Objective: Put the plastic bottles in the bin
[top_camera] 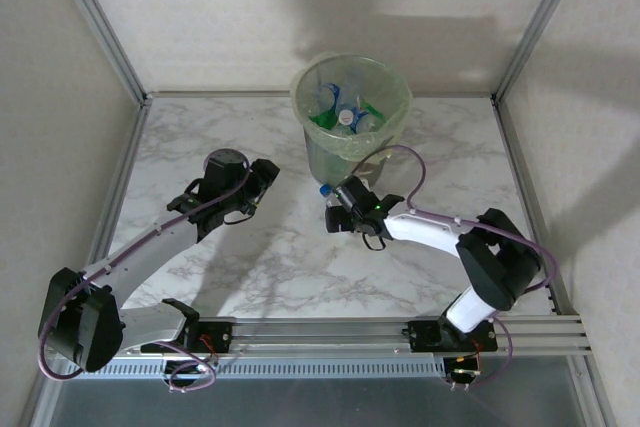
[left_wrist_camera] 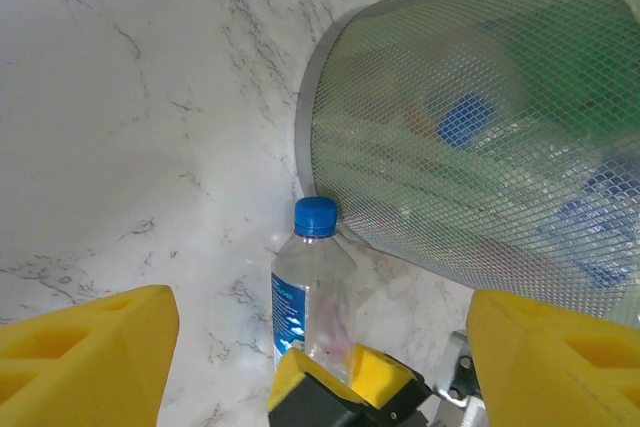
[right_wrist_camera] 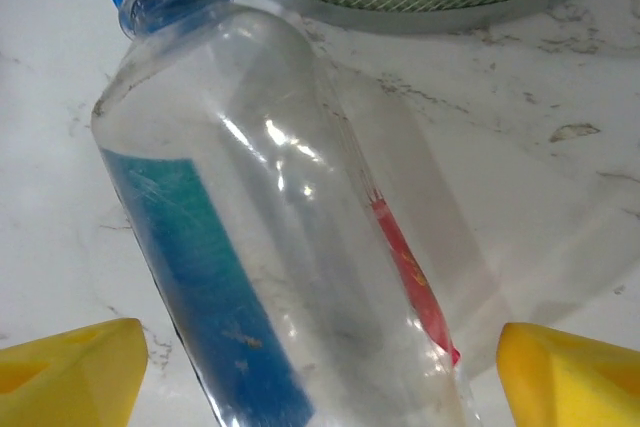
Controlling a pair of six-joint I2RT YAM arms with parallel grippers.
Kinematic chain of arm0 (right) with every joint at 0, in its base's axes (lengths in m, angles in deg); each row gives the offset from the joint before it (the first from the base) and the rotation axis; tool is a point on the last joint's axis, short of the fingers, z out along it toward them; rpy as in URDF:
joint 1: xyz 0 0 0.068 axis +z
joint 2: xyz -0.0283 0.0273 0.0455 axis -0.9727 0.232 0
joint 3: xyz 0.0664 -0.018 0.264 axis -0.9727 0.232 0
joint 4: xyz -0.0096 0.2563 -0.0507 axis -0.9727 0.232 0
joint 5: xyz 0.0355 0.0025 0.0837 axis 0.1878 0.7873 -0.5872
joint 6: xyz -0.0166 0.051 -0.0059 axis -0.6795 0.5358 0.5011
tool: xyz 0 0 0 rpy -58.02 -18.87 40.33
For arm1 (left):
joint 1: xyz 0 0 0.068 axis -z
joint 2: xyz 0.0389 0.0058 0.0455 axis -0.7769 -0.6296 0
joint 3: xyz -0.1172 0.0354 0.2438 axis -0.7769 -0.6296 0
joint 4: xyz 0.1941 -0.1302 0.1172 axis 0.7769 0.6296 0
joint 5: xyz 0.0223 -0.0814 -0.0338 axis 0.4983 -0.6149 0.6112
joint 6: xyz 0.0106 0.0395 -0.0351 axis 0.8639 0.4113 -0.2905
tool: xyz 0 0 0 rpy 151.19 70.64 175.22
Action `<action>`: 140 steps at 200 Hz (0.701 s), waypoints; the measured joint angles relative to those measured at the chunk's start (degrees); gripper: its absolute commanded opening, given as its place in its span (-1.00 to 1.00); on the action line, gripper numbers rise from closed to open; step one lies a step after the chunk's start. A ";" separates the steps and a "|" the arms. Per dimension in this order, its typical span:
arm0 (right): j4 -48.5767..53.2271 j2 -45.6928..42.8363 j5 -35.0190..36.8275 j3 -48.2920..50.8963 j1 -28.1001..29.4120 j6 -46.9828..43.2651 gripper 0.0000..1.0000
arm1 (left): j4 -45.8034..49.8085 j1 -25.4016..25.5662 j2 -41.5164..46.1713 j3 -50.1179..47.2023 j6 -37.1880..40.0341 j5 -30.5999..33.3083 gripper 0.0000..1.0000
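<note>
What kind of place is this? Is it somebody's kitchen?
Probably a robot test booth, not a kitchen: two robot arms are bolted to a rail at the table edge, plain walls close it in, and a bin holds bottles.

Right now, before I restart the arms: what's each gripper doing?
Left gripper: open, holding nothing.
Right gripper: open, fingers either side of a clear bottle, not gripping it.
</note>
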 measured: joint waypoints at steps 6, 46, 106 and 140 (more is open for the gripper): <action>0.04 0.79 0.24 -0.55 0.33 -0.28 0.75 | 0.02 -0.15 0.13 -0.04 0.00 0.00 0.52; 0.24 6.08 1.49 -4.96 2.38 -1.86 0.48 | 0.09 -0.59 1.64 -0.28 0.00 0.00 0.52; 1.90 8.59 3.58 -6.34 5.20 -1.53 0.01 | 0.20 -0.85 2.29 -1.22 -0.02 0.00 0.52; 4.04 7.34 4.81 -6.54 7.39 -0.11 -0.09 | 0.17 -0.92 2.29 -1.49 -0.02 0.00 0.52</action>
